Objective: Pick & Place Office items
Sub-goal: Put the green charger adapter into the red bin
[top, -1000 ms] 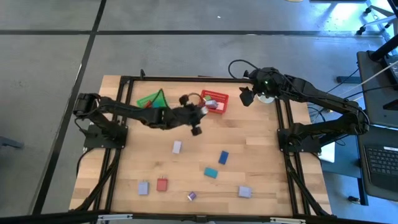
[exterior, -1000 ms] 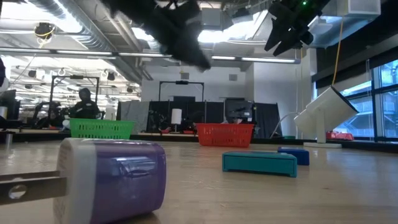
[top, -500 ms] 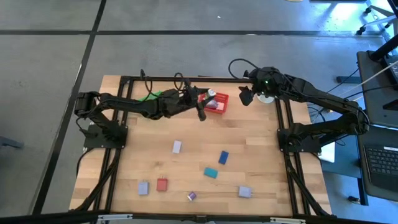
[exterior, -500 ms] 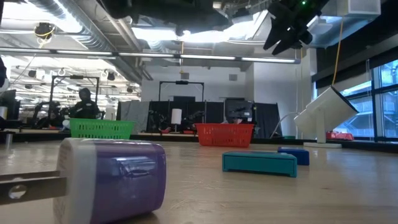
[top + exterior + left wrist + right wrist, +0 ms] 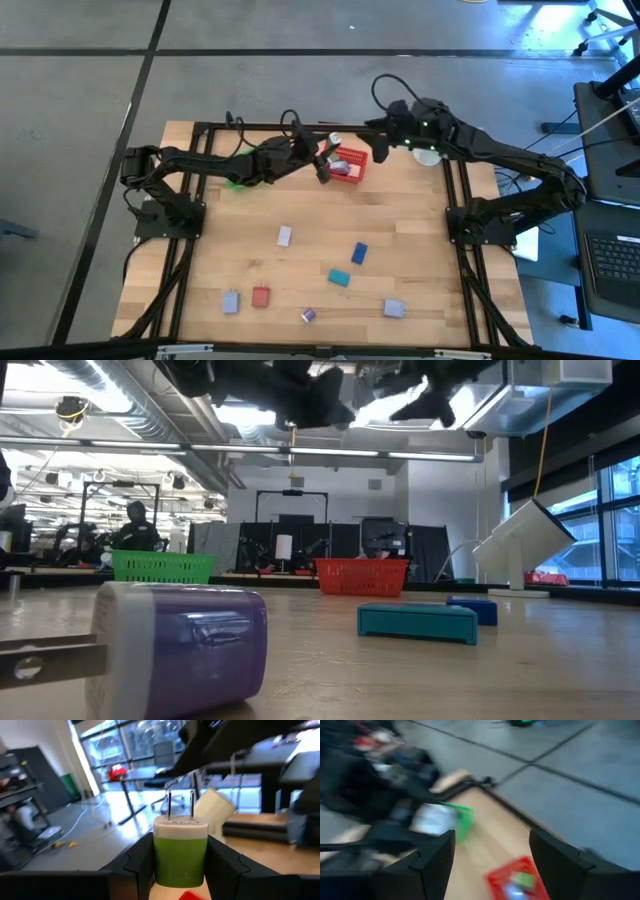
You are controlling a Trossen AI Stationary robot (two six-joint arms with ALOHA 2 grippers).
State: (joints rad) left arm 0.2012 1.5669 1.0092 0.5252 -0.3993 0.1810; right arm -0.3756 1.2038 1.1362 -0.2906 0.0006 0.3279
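the left end effector [image 5: 322,160] hangs over the red mesh basket [image 5: 348,166] at the far side of the desk [image 5: 420,250], pinching a green charger plug [image 5: 180,851] between its two dark fingers [image 5: 141,861]; the plug's white face and two metal prongs point away from the wrist. in the high view the plug is mostly covered by that end effector, at the basket's far-left corner. the red basket already holds a few small pieces, too small to tell apart.

the right end effector [image 5: 385,137] hovers just beyond the far-right corner of the red basket, apart from it; its fingers [image 5: 432,865] are spread wide with nothing between them.

the green mesh basket [image 5: 238,156] lies beneath the left arm, behind its end effector.

the other office items lie on the desk well nearer the front than both end effectors: a white piece [image 5: 285,236], a blue piece [image 5: 359,253], a teal piece [image 5: 339,277], a red piece [image 5: 261,296], two lavender pieces [image 5: 231,300] [image 5: 394,308] and a small purple plug [image 5: 308,315].
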